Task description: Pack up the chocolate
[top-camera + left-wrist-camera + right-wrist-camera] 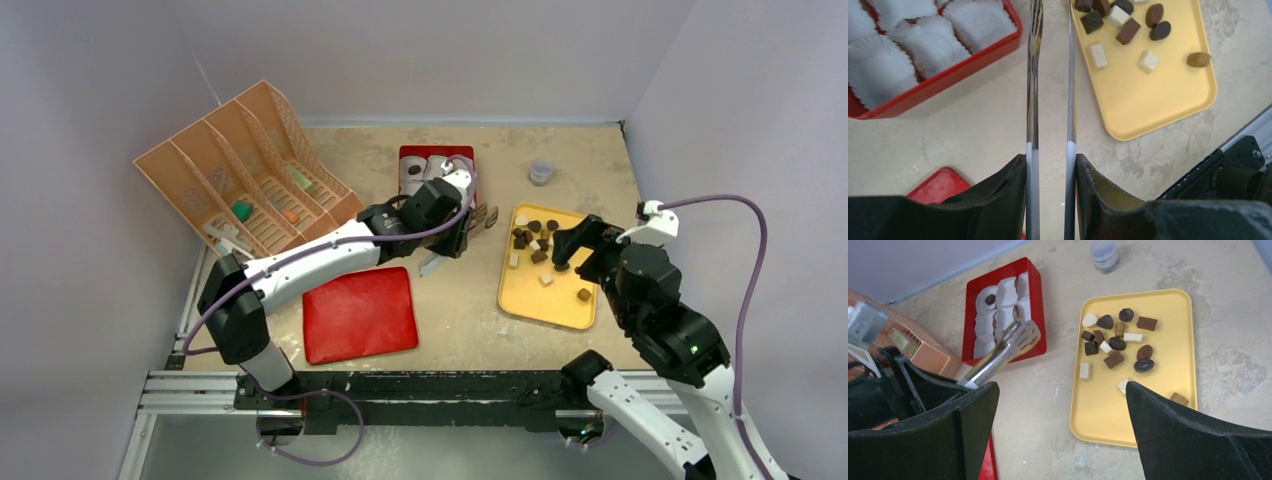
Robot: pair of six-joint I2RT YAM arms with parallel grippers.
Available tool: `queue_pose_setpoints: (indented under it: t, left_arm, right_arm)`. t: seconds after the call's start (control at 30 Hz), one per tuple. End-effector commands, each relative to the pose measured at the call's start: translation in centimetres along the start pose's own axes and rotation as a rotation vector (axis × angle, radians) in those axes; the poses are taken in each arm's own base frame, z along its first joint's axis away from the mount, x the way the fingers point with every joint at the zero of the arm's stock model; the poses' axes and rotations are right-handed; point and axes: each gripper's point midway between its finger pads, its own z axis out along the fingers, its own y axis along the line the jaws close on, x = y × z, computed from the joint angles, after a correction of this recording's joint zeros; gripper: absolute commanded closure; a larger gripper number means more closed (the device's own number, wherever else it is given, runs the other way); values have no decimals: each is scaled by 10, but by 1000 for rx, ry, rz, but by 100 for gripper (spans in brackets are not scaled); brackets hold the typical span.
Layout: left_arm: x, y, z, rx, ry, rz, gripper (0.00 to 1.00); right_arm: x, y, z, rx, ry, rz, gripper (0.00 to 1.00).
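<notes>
Chocolate (1113,359) is mostly still loose on the yellow tray (1168,320), brown, tan and white bits in a clump. One dark piece sits in a paper cup (990,299) in the red box (1035,305) beside the tray, on the side away from it. Left gripper (1049,160) is clamped on metal tongs (998,357). Their arms are slightly apart with nothing pinched, over the gap between tray and box. Right gripper (1062,389) hangs wide open over the tray.
</notes>
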Motion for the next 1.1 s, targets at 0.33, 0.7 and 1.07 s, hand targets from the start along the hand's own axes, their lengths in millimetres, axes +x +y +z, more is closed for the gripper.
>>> queue_pose_setpoints:
  t: [0.33,0.7,1.07]
  left_arm:
    - [24,-91,18,57,-12,-46,66]
    - [41,-93,39,25,7,-25,65]
    - [53,-93,59,17,40,2,64]
  right_arm:
    - [-28,-16,-19,52,-103,32,1]
    - [-26,-22,-23,56,-111,45,1]
    - [-27,-20,-21,53,-113,38,1]
